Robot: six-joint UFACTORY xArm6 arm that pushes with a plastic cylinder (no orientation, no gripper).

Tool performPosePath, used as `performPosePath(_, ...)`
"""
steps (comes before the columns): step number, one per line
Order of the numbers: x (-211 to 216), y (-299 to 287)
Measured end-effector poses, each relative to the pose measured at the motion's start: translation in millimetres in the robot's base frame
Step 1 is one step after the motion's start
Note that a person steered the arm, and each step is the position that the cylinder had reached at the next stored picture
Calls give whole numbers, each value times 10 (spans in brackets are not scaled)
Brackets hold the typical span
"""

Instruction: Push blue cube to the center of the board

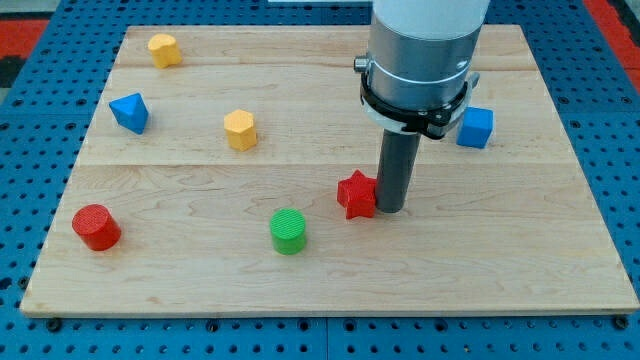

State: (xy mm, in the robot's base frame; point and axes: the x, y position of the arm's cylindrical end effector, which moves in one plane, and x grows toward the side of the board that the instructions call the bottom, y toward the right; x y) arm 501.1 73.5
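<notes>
The blue cube (476,128) sits on the wooden board (180,290) at the view's right, partly behind the arm's grey body. My tip (391,210) rests on the board near its middle, below and to the left of the blue cube and well apart from it. The tip stands right beside a red star block (356,195), on that block's right side, touching or nearly touching it.
A green cylinder (289,232) lies lower centre. A red cylinder (96,227) is at lower left. A blue triangular block (130,112) is at left. A yellow hexagonal block (240,130) is left of centre, another yellow block (164,49) at top left.
</notes>
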Motion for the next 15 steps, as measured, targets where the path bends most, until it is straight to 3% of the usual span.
performPosePath(1,-13,1054)
performPosePath(2,-558,1786)
performPosePath(3,-959,2133)
performPosePath(7,-1155,361)
performPosePath(11,-1034,346)
performPosePath(12,-1082,904)
performPosePath(13,-904,773)
performPosePath(15,-948,58)
